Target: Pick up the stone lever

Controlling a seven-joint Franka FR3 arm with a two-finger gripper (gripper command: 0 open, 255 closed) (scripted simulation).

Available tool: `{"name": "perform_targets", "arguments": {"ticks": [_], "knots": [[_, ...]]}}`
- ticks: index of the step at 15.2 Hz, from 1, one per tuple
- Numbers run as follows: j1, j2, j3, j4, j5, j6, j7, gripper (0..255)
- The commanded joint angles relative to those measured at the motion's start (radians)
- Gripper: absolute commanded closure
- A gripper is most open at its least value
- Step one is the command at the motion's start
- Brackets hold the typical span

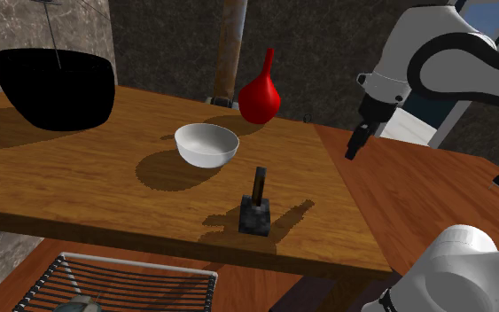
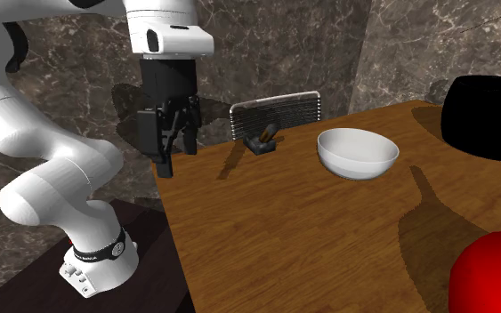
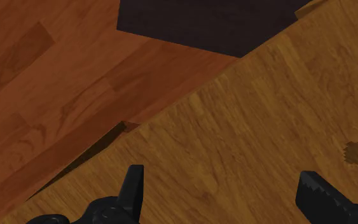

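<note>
The stone lever (image 1: 254, 213) is a small dark grey block with a dark handle standing up from it, near the wooden table's (image 1: 70, 182) front edge. In the second exterior view the lever (image 2: 263, 140) sits at the table's far end, in front of a wire rack. My black gripper (image 1: 355, 144) hangs open above the table's side edge, well off to the shoulder view's right of the lever and holding nothing. From the other side the gripper (image 2: 175, 156) hovers over the table's corner. Its fingers (image 3: 133, 184) stand wide apart over bare wood.
A white bowl (image 1: 206, 144) sits mid-table with a red vase (image 1: 260, 93) behind it. A large black vessel (image 1: 54, 87) occupies the far corner. A wire rack (image 1: 123, 284) lies below the front edge. A brown post (image 1: 230, 49) rises behind the table. Around it is wooden floor (image 3: 50, 108).
</note>
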Motion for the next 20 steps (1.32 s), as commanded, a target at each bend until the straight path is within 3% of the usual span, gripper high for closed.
{"name": "perform_targets", "arguments": {"ticks": [1,10,20], "knots": [[0.0,0.0,0.0,0.0,0.0,0.0,0.0,0],[-0.015,0.05,0.211,0.032,0.218,-0.018,0.445,0],[-0.074,0.258,0.441,0.205,0.386,0.051,0.936,0]]}}
